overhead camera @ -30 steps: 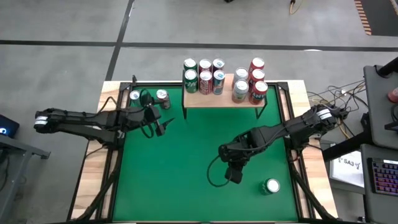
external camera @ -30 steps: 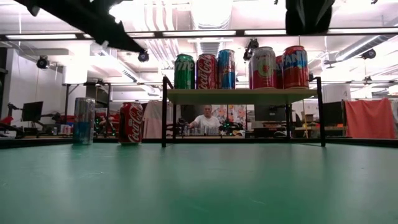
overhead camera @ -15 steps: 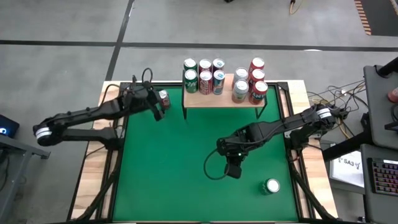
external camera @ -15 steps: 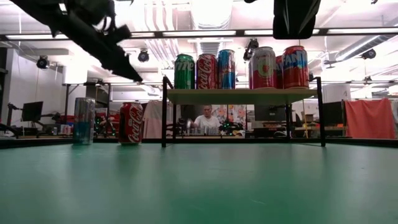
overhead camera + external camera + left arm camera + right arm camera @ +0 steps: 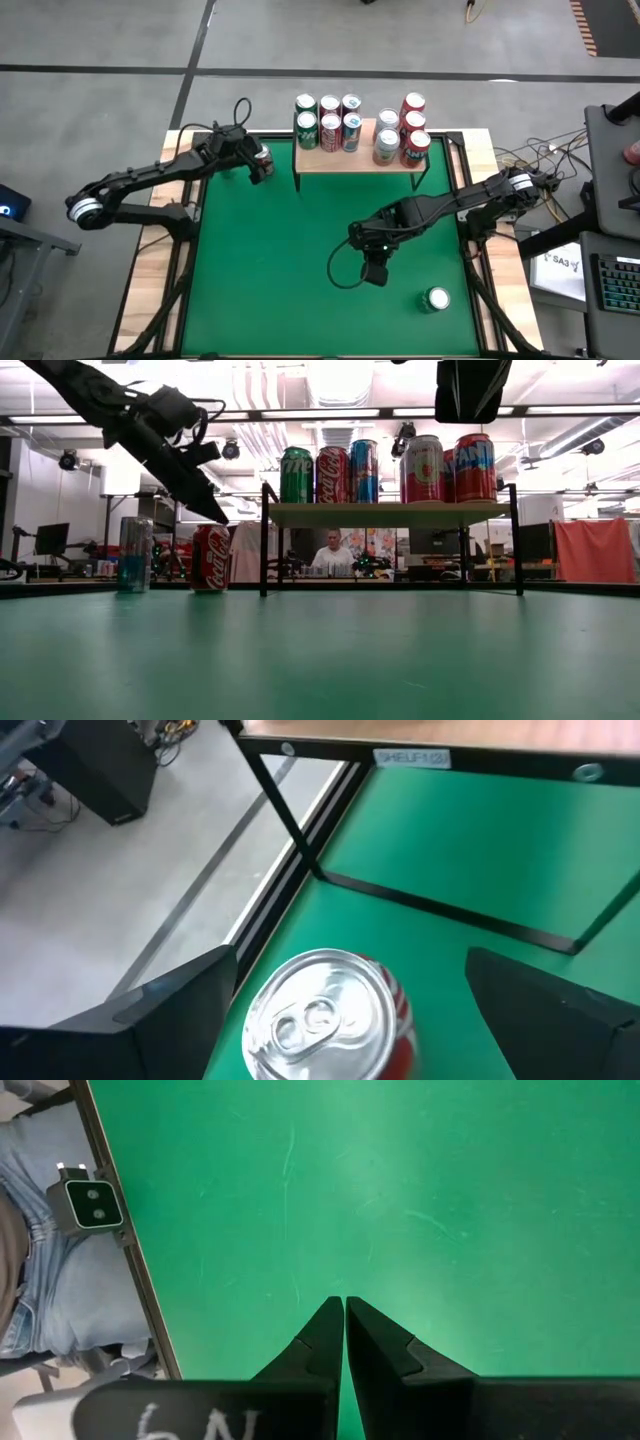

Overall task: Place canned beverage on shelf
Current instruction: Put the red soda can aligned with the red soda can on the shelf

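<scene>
The green tabletop [image 5: 290,250] has a can standing on it in front of the shelf [image 5: 355,158], which stands at its far edge carrying ten cans. The left gripper [image 5: 256,166], fingers spread wide, hovers over the red can [image 5: 325,1020] just left of the shelf. The right gripper [image 5: 372,275], fingers pressed together, hangs over open felt before the shelf.

High view looks straight down; low view looks level across the felt; both share the shelf [image 5: 360,152]; wrist views look close, downward.
</scene>
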Tool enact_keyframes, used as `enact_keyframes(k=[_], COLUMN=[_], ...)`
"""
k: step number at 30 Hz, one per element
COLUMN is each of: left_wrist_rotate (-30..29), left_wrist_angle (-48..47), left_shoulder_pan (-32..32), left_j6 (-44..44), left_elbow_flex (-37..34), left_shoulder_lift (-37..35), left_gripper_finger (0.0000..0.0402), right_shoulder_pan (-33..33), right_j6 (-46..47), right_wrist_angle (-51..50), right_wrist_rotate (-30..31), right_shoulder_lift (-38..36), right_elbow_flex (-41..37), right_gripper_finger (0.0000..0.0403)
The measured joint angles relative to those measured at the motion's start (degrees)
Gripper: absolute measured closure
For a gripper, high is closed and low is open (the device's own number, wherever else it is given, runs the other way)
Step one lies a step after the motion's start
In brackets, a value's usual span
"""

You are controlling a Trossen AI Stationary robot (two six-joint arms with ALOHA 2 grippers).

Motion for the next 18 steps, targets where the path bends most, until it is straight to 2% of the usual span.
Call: enact_keyframes(k=[18], left_wrist_rotate=[-0.6], left_wrist_angle=[0.9], left_shoulder_pan=[1.3], left_j6=[-0.2], left_elbow_flex=[0.0], left_shoulder_lift=[6.2], left_gripper_finger=[0.0024], right_shoulder_pan=[0.0], right_j6=[0.0], right_wrist_angle=[1.5], right_wrist_rotate=[0.1], right_shoulder_lift=[0.0], right_elbow_flex=[0.0], right_gripper_finger=[0.0394])
